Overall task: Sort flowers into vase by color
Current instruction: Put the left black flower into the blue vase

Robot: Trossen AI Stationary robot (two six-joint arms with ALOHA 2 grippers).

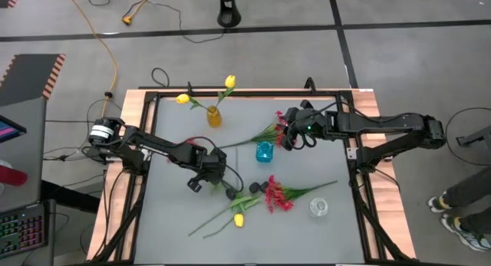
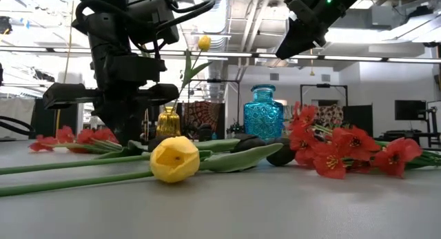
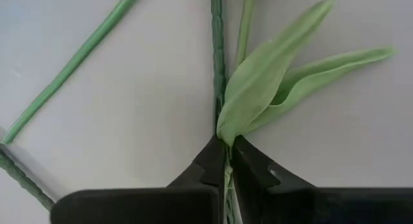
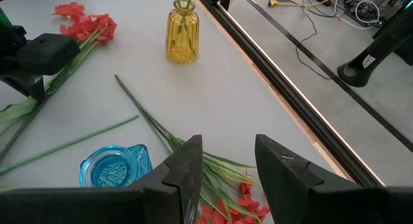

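- The step in hand is judged to be a pick: the left end effector (image 3: 226, 169) is seen clamped narrow on a green stem (image 3: 218, 69) low over the desk (image 1: 169, 220), just below the point where two pale leaves (image 3: 271, 82) branch off.
- Which bloom belongs to that stem cannot be told from the left wrist view; in the high view the left end effector (image 1: 205, 172) sits near the black tulips (image 1: 257, 186) and the lying yellow tulip (image 1: 238, 219).
- The next move is judged to call for a lift clear of the neighbouring stems, then a tilt so that the stem end can be lowered into the matching vase.
- The right end effector (image 4: 226, 162) is held part open and empty above the desk, over a spray of red blossoms (image 4: 239, 208) and beside the blue vase (image 4: 115, 164).
- Two yellow tulips (image 1: 229, 82) are already stood in the amber vase (image 1: 214, 116) near the far edge.
- A clear vase (image 1: 318, 208) is seen toward the near right, with nothing visible in it.
- Another red spray (image 1: 278, 195) lies between the black tulips and the clear vase.
- The flowers are long-stemmed and slim, so some swing under the grip is to be expected.
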